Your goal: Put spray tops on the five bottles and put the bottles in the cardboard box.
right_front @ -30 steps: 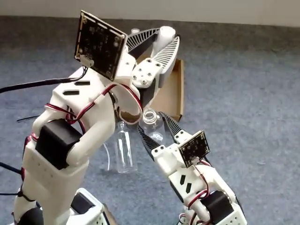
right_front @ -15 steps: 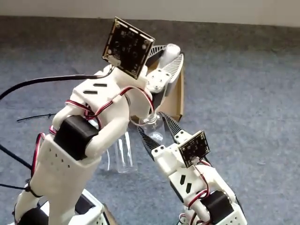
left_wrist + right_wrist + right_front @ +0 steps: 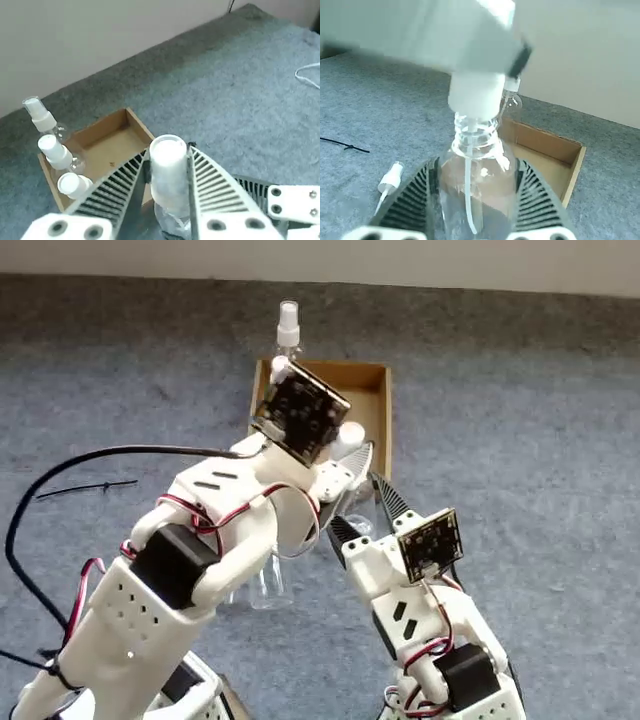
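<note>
Spray top [image 3: 169, 172] sits clamped in the left gripper [image 3: 167, 152] right over the neck of the clear bottle [image 3: 475, 192], its tube hanging down inside, while the right gripper [image 3: 476, 165] squeezes that bottle's body just in front of the cardboard box [image 3: 380, 410], and a loose spray top [image 3: 390, 177] lies on the grey carpet [image 3: 520, 440] nearby.

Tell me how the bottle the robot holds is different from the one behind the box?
The held bottle is clamped in the right gripper; the far bottle stands free beyond the cardboard box. The held bottle's spray top, pinched by the left gripper, is not down on its neck; the far bottle's is on. Both are clear and upright.
</note>
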Robot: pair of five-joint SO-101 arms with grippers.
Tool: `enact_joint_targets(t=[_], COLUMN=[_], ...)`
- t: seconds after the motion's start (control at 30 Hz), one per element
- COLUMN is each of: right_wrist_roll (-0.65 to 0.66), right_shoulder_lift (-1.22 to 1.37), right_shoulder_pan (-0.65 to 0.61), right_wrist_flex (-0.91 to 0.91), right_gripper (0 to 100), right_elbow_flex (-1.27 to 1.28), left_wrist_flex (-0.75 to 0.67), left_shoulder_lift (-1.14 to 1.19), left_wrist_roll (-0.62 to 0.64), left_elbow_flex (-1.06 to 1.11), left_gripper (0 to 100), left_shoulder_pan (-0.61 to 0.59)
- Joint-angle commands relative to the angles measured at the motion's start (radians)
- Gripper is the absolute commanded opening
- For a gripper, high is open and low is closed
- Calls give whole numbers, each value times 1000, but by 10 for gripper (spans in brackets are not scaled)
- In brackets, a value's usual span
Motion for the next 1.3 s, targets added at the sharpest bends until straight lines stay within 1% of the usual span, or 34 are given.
enact_joint_targets(t=[0.0,0.27,0.33,0.53,0.67,0.7,0.87,0.93,1.03,1.1,1.13,1.27], right_wrist_roll=[-9,-9,-9,-9,-8,-8,-8,-8,-8,-8,-8,-8], right_shoulder_lift=[-4,-5,-5,-5,-5,-5,-5,-7,-8,-8,-8,-10], right_shoulder_pan=[22,22,22,22,22,22,21,21,21,21,21,21], right_wrist_flex=[1,1,1,1,1,1,1,1,1,1,1,1], right_gripper=[5,5,5,5,5,5,5,5,5,5,5,5], right_elbow_flex=[-19,-12,-12,-12,-12,-12,-12,-12,-10,-10,-10,-10], left_wrist_flex=[2,14,41,51,51,51,51,51,44,41,38,35], left_shoulder_lift=[-28,-28,-22,-19,-19,-19,-25,-21,-19,-19,-18,-18], left_wrist_roll=[-48,-49,-66,-80,-83,-83,-84,-84,-84,-84,-84,-86], left_elbow_flex=[64,-122,-157,-154,-125,-125,-196,-226,-229,-217,-208,-119], left_gripper=[114,120,120,124,225,233,231,204,157,152,152,152], left_shoulder_pan=[-16,-15,-15,-15,-15,-15,-22,-35,-147,-214,-229,-185])
